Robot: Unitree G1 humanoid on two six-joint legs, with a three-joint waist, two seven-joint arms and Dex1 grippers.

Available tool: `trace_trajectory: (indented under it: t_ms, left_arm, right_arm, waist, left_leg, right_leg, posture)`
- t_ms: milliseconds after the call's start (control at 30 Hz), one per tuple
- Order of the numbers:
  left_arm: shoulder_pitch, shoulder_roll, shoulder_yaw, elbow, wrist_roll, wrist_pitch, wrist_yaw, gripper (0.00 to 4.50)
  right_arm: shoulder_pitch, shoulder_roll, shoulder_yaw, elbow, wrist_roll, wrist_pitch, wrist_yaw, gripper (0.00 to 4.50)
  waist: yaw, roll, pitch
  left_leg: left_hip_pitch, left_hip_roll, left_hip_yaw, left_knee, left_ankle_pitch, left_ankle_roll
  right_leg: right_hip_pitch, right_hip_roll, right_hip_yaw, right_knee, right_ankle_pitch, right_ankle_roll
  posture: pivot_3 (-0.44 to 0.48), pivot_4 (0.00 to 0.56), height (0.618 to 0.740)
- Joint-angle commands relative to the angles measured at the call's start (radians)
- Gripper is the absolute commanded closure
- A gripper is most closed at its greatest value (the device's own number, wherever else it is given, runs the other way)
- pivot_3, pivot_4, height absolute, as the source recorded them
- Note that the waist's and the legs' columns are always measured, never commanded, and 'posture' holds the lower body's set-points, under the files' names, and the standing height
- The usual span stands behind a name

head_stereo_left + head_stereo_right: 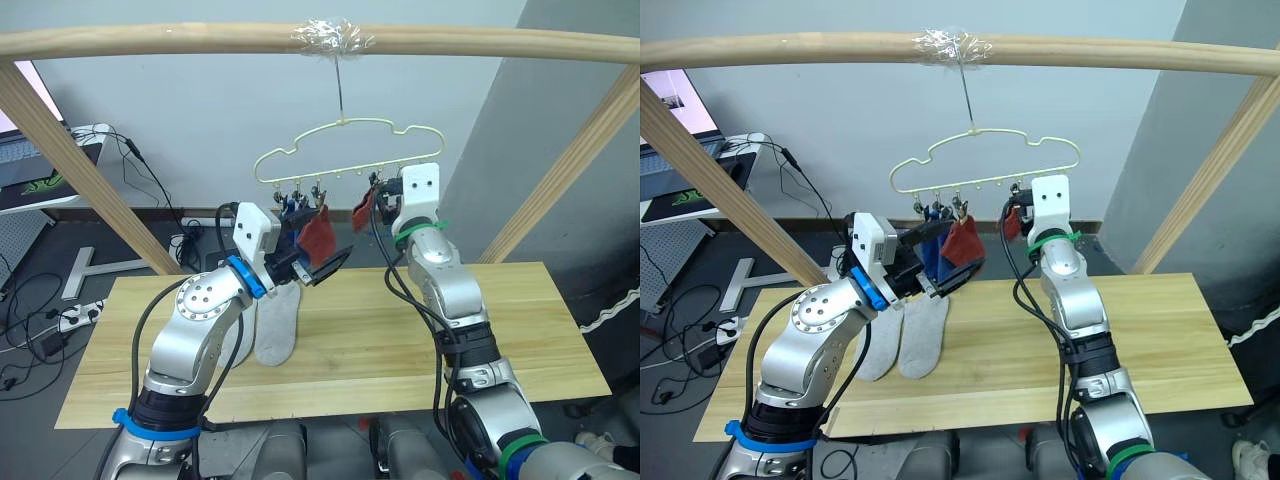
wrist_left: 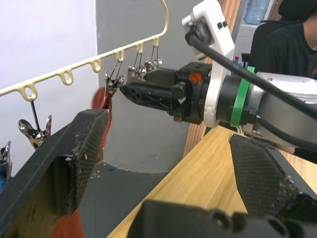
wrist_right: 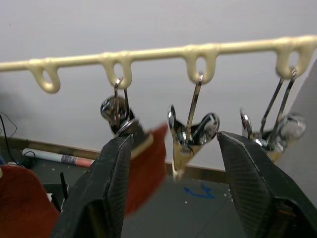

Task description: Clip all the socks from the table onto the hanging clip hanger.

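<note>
No writing legible; clip hanger [image 1: 345,150] holds a rust-red sock [image 1: 318,235].

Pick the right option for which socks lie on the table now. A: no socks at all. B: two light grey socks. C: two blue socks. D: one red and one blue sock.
B: two light grey socks lie side by side on the table, while the blue socks and a red sock hang from the clip hanger.
</note>
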Motion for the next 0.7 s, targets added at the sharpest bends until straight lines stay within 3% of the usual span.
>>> trace_trajectory:
  t_ms: [33,67,700]
  left_arm:
    - [-0.018,-0.003,0.012,-0.030,-0.012,-0.017,0.006,0.05]
    - [-0.018,-0.003,0.012,-0.031,-0.012,-0.017,0.006,0.05]
    - [-0.055,-0.006,0.026,-0.054,-0.055,0.006,0.014,0.05]
  right_arm:
    - [-0.022,0.003,-0.011,-0.013,0.000,-0.026,0.000,2.65]
    - [-0.023,0.002,-0.012,-0.011,0.000,-0.026,0.001,2.93]
    - [-0.083,0.002,-0.020,0.064,0.003,-0.071,0.009,2.93]
  waist:
    - [0.000,0.000,0.000]
    - [0.000,0.000,0.000]
    - [0.000,0.000,0.000]
  left_leg:
    - [0.000,0.000,0.000,0.000,0.000,0.000]
    - [0.000,0.000,0.000,0.000,0.000,0.000]
    - [0.000,0.000,0.000,0.000,0.000,0.000]
  right_leg:
    - [0.000,0.000,0.000,0.000,0.000,0.000]
    - [0.000,0.000,0.000,0.000,0.000,0.000]
    - [0.000,0.000,0.000,0.000,0.000,0.000]
  posture:
    - [0.196,0.168,0.740]
    - [0.196,0.168,0.740]
    - [0.205,0.170,0.740]
